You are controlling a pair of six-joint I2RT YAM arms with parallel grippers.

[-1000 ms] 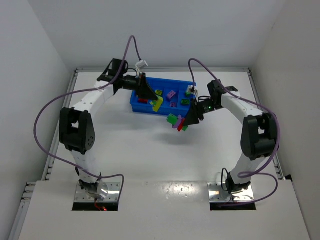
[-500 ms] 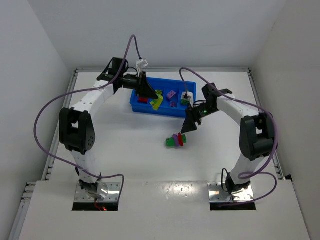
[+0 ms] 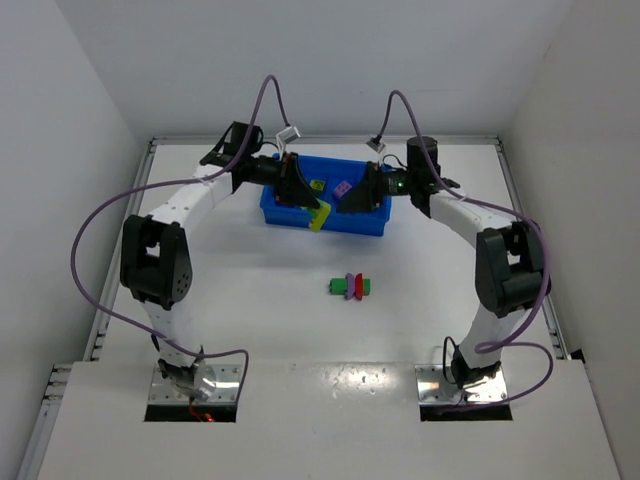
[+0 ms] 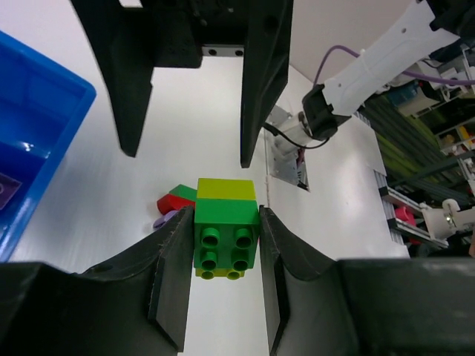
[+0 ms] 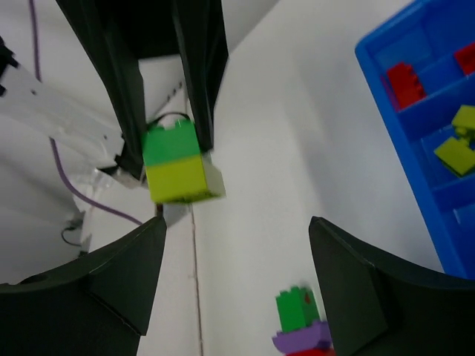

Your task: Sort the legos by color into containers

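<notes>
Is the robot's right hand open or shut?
Open. In its wrist view the right gripper has its two fingers spread wide, with nothing gripped between them.

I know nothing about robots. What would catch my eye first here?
The bright blue tray at the table's far side. By it the left gripper pinches a green-and-yellow stack, facing the open right gripper; a multicoloured strip lies alone mid-table.

Left claw (image 4: 225, 215) tight on a green-yellow brick (image 4: 225, 239); mixed strip (image 4: 175, 202) on the worktop (image 4: 111, 222) beyond, blue tray (image 4: 44, 111) alongside.
</notes>
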